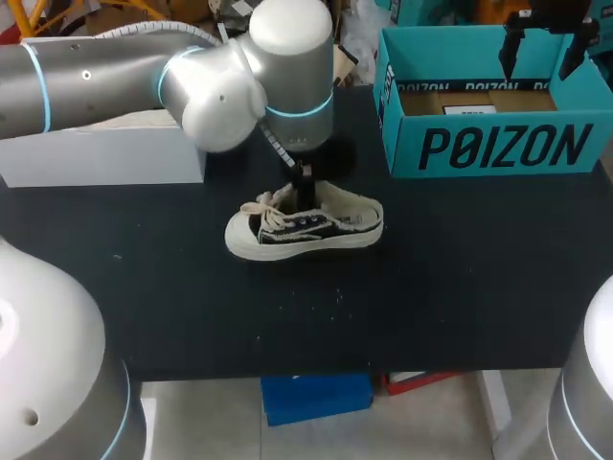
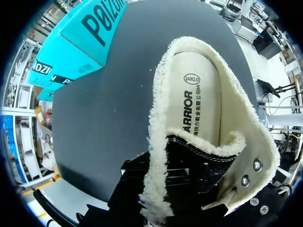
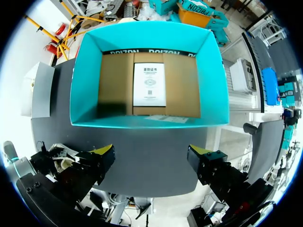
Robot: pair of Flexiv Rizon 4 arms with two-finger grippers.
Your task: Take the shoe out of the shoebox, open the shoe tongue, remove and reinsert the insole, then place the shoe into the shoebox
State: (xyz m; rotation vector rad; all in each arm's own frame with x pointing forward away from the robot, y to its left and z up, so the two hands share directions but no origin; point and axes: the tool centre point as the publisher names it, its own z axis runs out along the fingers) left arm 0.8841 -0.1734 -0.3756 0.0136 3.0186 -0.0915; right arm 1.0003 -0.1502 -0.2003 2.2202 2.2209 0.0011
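Shoe [image 1: 305, 226] out over the table [image 1: 460, 287], left gripper [image 1: 304, 178] right on top of it, box [image 1: 493, 144] open!
Head view: the shoe hangs from the left gripper, which sits at the collar. The right gripper [image 1: 543, 65] hangs spread wide over the box, well apart from the shoe. Left wrist view: we're staring straight into the fleecy-lined mouth, with the insole [image 2: 199, 94] lying flat inside just ahead of the gripper. It's clamping the collar wall. Right wrist view: yellow tips [image 3: 102, 152] parted with nothing between them, and the box ahead holds only a paper sheet [image 3: 148, 84]. My read is a light shoe with a soft canvas upper that will fold and a stiff rubber sole, so pinch the collar wall or heel. The insole looks thin and floppy, so take its heel edge.
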